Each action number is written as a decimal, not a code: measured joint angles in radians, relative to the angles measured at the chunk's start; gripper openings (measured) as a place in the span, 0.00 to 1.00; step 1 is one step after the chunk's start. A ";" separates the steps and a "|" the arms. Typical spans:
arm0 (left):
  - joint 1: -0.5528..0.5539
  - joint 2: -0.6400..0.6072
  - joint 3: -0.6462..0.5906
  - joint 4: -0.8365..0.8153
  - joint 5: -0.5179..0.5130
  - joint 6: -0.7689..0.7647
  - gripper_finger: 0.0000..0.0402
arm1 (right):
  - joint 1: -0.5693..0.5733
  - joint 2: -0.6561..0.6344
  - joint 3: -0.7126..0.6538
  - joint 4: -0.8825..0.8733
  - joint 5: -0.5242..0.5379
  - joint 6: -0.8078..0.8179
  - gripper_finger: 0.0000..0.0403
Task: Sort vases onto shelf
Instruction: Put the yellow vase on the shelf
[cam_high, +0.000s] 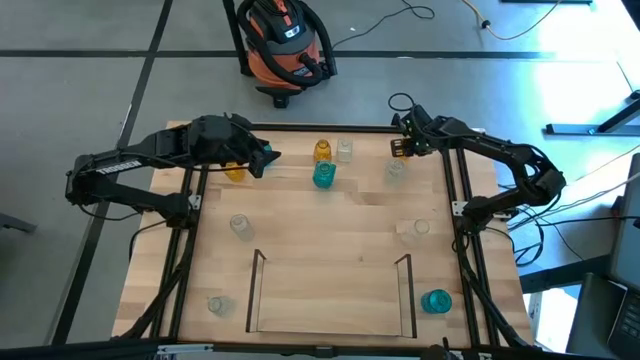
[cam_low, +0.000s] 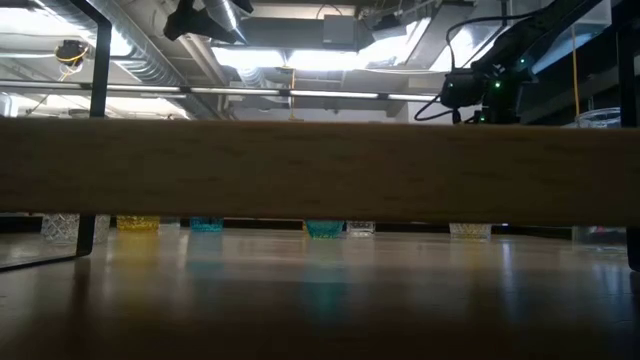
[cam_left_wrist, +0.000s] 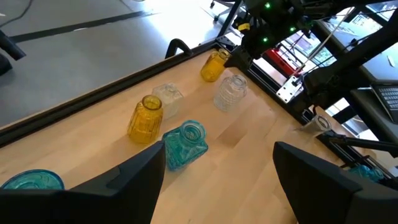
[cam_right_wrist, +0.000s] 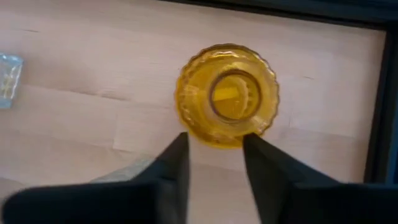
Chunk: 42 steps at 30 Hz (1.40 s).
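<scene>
The fingers of the right gripper (cam_right_wrist: 214, 140) are held partly spread, with nothing pinched between them. They are pointed straight down over a round amber-yellow glass vase with a scalloped rim (cam_right_wrist: 227, 93), whose open mouth is seen just past the fingertips (cam_right_wrist: 177, 155). Whether the rim is touched cannot be told. This gripper (cam_high: 405, 146) is placed at about 1 o'clock on the light-wood tabletop (cam_high: 330, 220), close to the far rail.

The fingers (cam_left_wrist: 134, 180) of the left gripper (cam_high: 264, 158) are spread wide and nothing is held. It is raised above the table at about 11 o'clock. Beyond it a ribbed amber vase (cam_left_wrist: 146, 118), a squarish clear vase (cam_left_wrist: 166, 99) and a squarish teal-blue vase (cam_left_wrist: 185, 144) are seen standing close together near 12 o'clock, and a ribbed clear vase (cam_left_wrist: 230, 93) stands farther on, beside the right gripper.

Around the table, another amber vase (cam_high: 235, 172) is found beneath the left arm at 11 o'clock, a clear one (cam_high: 240, 226) at 9 o'clock, a clear one (cam_high: 418, 230) at 3 o'clock, a clear one (cam_high: 217, 305) at 7 o'clock and a round teal one (cam_high: 436, 301) at 5 o'clock.

The shelf (cam_high: 330, 300), a shallow wood area bounded by a thin dark rail, is set at 6 o'clock. Every vase seen stands outside that rail.
</scene>
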 joint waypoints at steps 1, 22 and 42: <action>0.000 0.000 0.000 0.000 0.000 0.000 0.72 | 0.000 0.000 0.000 0.004 0.000 0.000 0.38; 0.000 0.000 0.000 0.001 0.000 -0.010 0.72 | -0.001 0.052 0.002 0.139 0.133 0.060 0.51; -0.037 0.000 0.000 0.001 -0.008 -0.028 0.72 | -0.001 0.077 0.007 0.134 0.099 0.074 0.23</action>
